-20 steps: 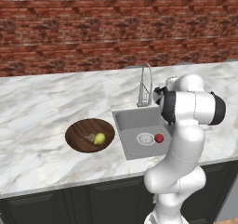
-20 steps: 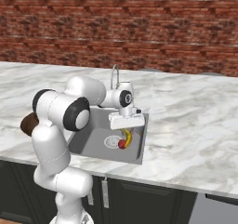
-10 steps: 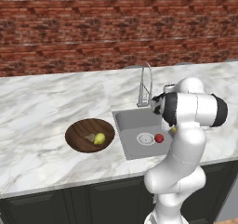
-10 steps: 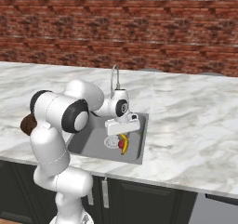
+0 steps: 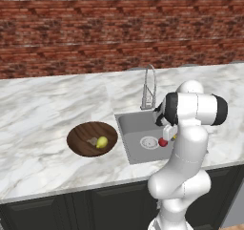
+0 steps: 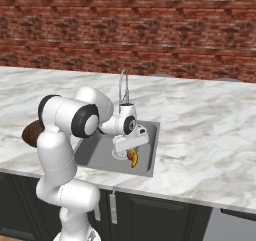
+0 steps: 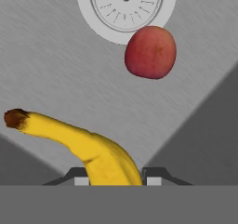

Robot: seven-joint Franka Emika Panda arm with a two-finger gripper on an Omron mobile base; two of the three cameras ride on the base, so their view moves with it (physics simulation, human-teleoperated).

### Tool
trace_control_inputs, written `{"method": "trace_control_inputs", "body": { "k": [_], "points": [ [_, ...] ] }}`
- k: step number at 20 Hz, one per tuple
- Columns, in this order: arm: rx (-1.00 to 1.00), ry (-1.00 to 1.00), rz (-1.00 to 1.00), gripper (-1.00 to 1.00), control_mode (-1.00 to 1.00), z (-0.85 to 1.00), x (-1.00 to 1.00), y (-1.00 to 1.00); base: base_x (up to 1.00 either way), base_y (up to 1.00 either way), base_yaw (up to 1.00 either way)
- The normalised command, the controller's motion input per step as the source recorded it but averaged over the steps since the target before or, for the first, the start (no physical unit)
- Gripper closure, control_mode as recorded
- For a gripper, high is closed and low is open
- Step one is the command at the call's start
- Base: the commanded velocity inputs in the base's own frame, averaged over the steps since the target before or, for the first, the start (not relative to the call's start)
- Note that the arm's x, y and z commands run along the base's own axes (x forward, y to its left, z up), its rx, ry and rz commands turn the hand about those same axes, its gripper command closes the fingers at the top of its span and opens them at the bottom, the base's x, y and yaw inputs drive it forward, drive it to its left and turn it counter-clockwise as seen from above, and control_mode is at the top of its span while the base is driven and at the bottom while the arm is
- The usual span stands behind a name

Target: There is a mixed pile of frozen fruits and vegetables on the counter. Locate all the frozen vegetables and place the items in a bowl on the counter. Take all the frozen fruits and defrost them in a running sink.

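Note:
My gripper (image 7: 114, 179) is shut on the yellow banana (image 7: 74, 139), whose brown tip points left over the grey sink floor (image 7: 56, 65). The round red fruit (image 7: 150, 52) lies on that floor beside the round drain (image 7: 126, 4). In the right base view the gripper (image 6: 131, 146) hangs low inside the sink (image 6: 97, 152) with the banana (image 6: 133, 157) under it. In the left base view the dark brown bowl (image 5: 81, 131) on the counter holds the yellow-green oval (image 5: 101, 142) and the pale beige lump (image 5: 92, 141). The red fruit (image 5: 163, 142) lies by the hand.
The tall curved chrome faucet (image 5: 150, 83) stands at the sink's back edge, close behind the hand. White marble counter (image 5: 43, 105) runs to both sides, with a brick wall behind and dark cabinets below.
The gripper has moved down deeper into the sink with the banana still in it. The red fruit and the bowl's contents have stayed put.

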Motion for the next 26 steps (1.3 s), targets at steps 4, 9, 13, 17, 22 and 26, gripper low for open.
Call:
{"method": "trace_control_inputs", "body": {
  "k": [4, 9, 13, 17, 22, 26],
  "points": [
    [0.0, -0.02, 0.05, 1.0, -1.0, -0.35, 0.32, 0.05, 0.0, 0.0, 0.0],
    [0.0, -0.03, 0.05, 1.0, -1.0, -0.34, 0.34, 0.01, 0.0, 0.0, 0.0],
    [0.0, -0.04, 0.02, 1.0, -1.0, -0.31, 0.36, -0.02, 0.0, 0.0, 0.0],
    [0.01, -0.07, 0.0, 1.0, -1.0, -0.21, 0.27, -0.18, 0.0, 0.0, 0.0],
    [-0.01, -0.04, 0.0, 1.0, -1.0, -0.27, 0.16, -0.04, 0.0, 0.0, 0.0],
    [0.01, 0.0, 0.0, 1.0, -1.0, -0.29, 0.14, 0.09, 0.0, 0.0, 0.0]
  ]
}}
